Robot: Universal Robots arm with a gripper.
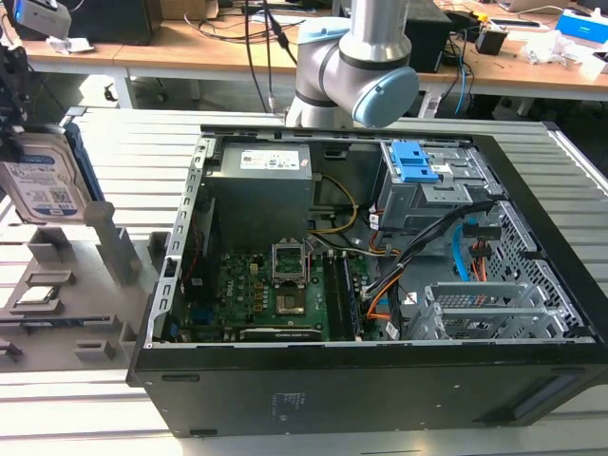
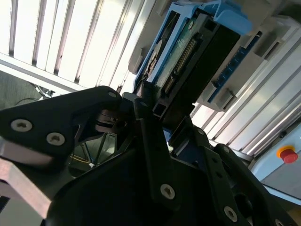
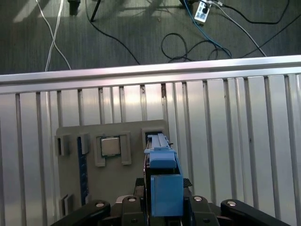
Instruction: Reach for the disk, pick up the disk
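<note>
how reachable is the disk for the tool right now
Yes. The tool sits right over the disk, which stands on edge above the grey fixture tray at the exterior view's left. Nothing lies between them. The tool grips the disk.

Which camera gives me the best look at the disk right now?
The exterior view: the disk stands upright at the exterior view's left edge, labelled face toward the camera. The first wrist view shows it edge-on, mostly blue carrier; the second wrist view shows one end close up.
</note>
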